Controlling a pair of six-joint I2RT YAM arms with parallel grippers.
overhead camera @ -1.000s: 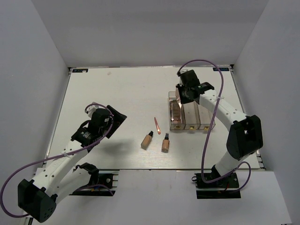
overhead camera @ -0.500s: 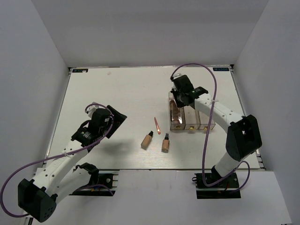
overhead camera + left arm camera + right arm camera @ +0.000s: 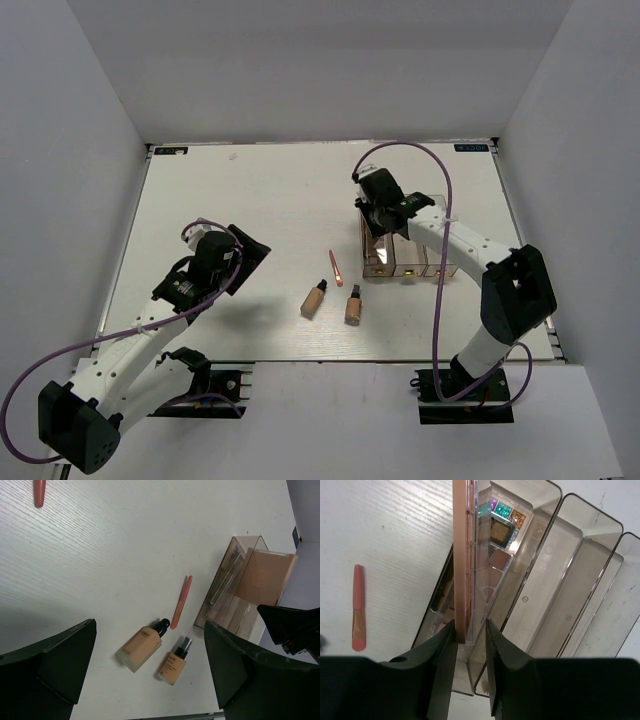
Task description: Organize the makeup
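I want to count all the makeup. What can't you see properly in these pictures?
Top view: the right gripper covers part of the palettes in the clear box.
Right wrist view: the pink palette stands edge-on, so its colours are hidden.
Left wrist view: bottle labels too small.

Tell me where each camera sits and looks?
Top camera: high behind the robot, looking down on the table; left arm, right arm show.
Left wrist: on left arm, looking down at bottles, pink stick, clear box; open left tool shows.
Right wrist: on right arm, looking into the clear box at a palette; right tool shows.
Both wrist views share the pink stick and clear box.
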